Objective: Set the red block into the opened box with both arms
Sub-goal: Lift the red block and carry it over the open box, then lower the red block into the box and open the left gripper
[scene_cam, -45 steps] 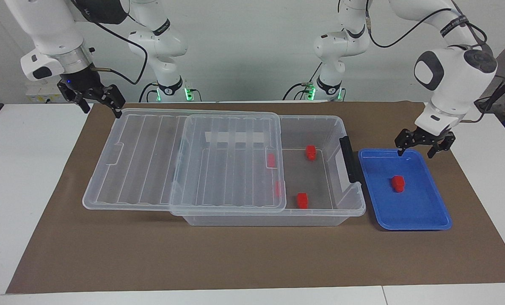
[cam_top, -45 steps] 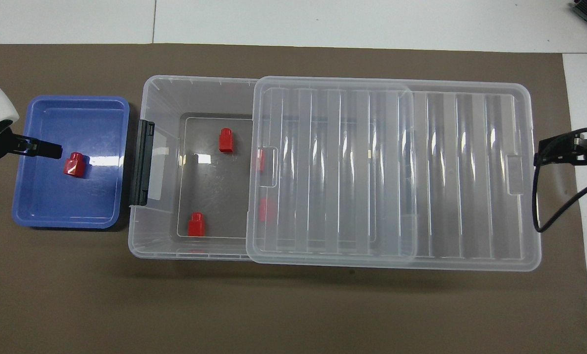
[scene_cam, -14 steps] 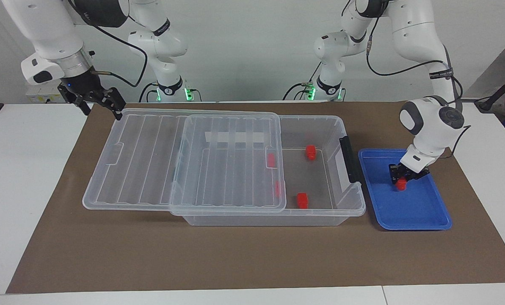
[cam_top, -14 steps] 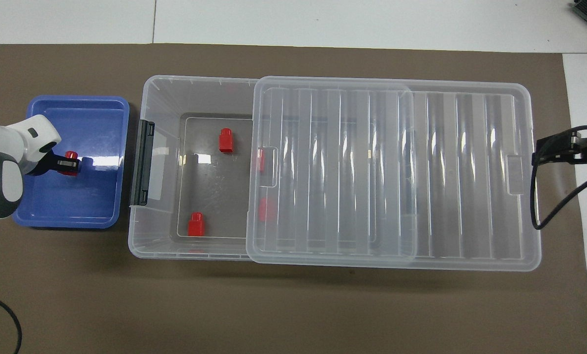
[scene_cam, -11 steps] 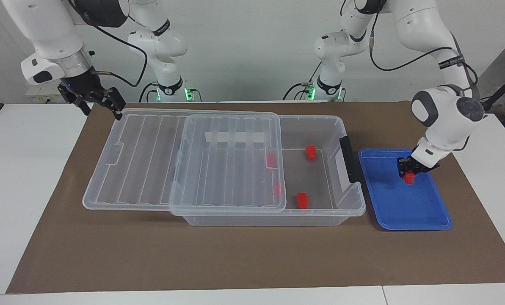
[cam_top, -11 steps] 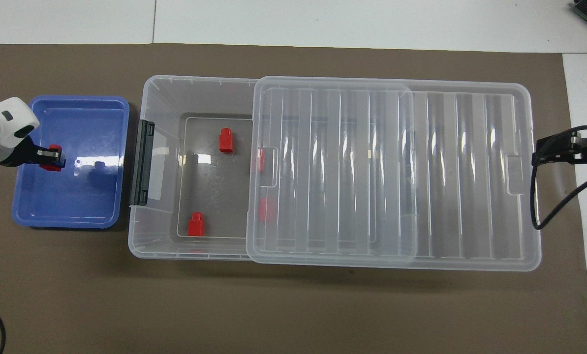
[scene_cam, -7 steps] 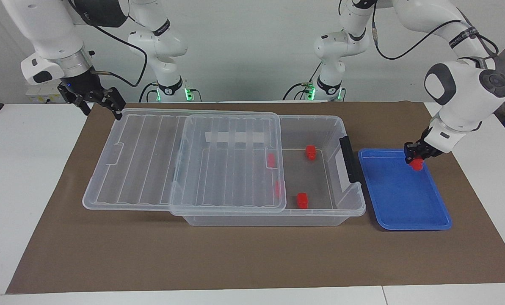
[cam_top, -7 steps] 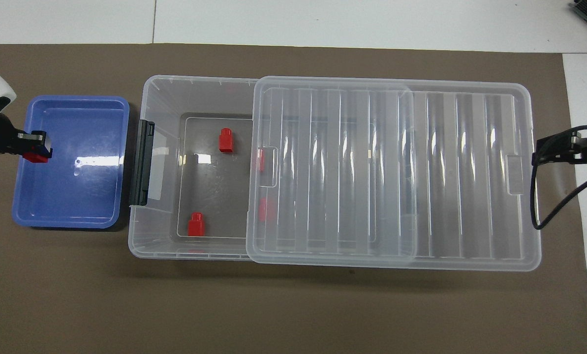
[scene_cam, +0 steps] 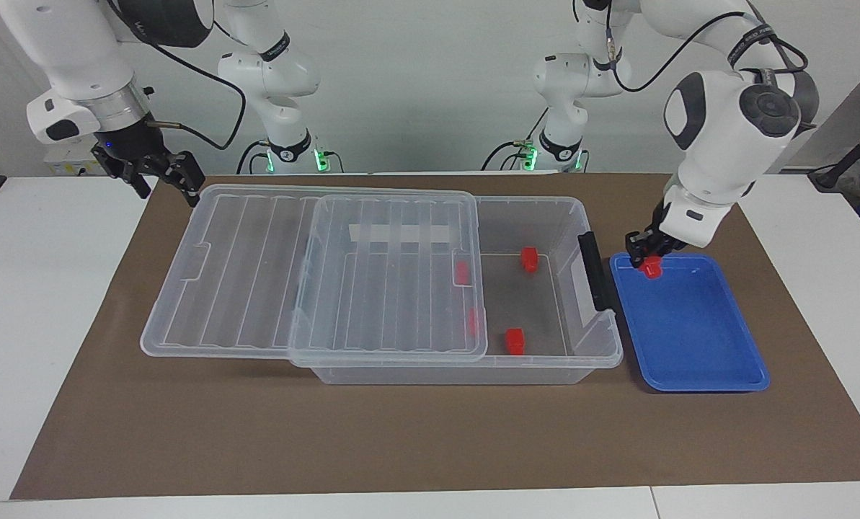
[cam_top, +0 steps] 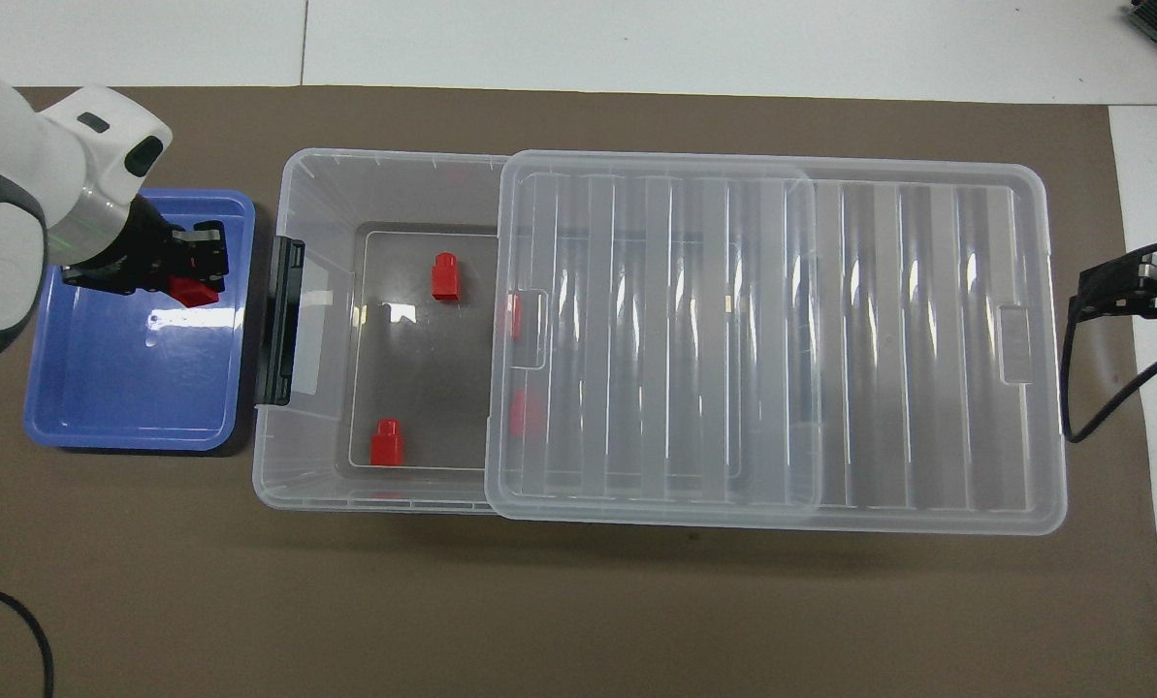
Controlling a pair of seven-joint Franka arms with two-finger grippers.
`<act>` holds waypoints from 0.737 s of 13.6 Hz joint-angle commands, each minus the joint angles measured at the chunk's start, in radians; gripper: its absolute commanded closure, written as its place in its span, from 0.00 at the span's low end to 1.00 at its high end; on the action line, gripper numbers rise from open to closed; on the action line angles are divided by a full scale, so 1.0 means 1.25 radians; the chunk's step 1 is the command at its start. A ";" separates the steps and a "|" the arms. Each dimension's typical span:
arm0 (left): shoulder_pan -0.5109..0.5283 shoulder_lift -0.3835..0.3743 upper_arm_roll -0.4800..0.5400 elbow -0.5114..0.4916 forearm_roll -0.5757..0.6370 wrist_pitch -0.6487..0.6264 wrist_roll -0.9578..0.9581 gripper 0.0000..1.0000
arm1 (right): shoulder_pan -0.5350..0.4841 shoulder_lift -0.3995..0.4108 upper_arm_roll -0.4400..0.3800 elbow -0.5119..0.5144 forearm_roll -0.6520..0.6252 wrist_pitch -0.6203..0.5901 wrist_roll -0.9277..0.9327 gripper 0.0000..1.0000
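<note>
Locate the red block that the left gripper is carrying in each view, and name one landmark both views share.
Facing view: the red block hangs in the left gripper over the blue tray's corner nearest the box.
Overhead view: the same block is over the tray's box-side edge, in the left gripper.
Shared landmark: the box's dark grey latch, just beside the tray.
</note>
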 commanded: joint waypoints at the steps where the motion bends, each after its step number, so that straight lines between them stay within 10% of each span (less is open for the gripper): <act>1: -0.055 0.010 0.007 0.018 -0.016 0.002 -0.050 1.00 | -0.033 -0.026 0.002 -0.062 0.012 0.053 -0.022 1.00; 10: -0.206 -0.008 0.009 -0.283 0.072 0.361 -0.248 1.00 | -0.114 -0.057 0.000 -0.285 0.011 0.281 -0.071 1.00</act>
